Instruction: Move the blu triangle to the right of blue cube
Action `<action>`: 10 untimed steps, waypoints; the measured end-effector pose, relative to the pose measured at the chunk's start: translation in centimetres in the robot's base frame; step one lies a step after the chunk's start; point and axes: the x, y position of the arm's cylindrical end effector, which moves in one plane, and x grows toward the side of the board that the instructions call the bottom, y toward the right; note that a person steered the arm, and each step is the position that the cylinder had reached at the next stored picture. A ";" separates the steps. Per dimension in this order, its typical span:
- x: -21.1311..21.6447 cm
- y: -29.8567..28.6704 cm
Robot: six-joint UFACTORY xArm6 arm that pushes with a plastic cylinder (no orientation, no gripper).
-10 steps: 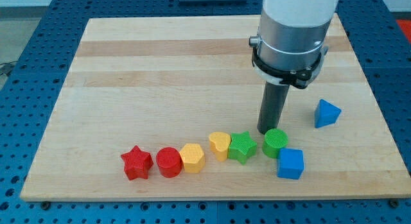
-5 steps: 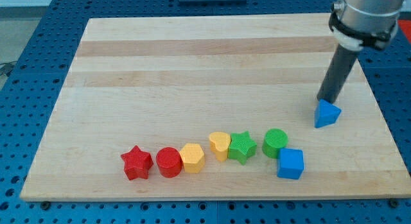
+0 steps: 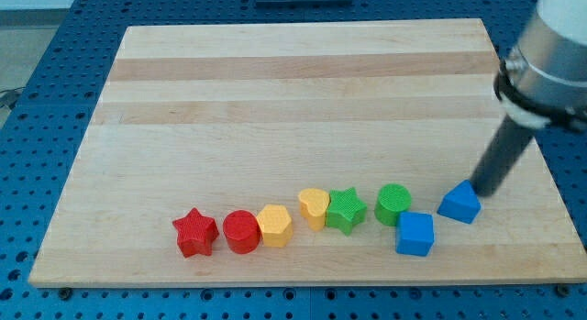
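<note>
While our rod leans in from the view's right, my tip [image 3: 481,193] sits right against the upper right side of the blue triangle [image 3: 459,204]. No fingers on this rig (just a plain rod), so nothing opens or grips. We see the triangle just up and right of the blue cube [image 3: 415,234], close but apart. Green cylinder [image 3: 393,204] touches the cube's top left, on the wooden board [image 3: 275,91].
</note>
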 end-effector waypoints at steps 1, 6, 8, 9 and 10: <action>-3.3 -3.3; 0.8 -1.6; 5.4 -1.6; 5.4 -1.6; 1.4 -1.5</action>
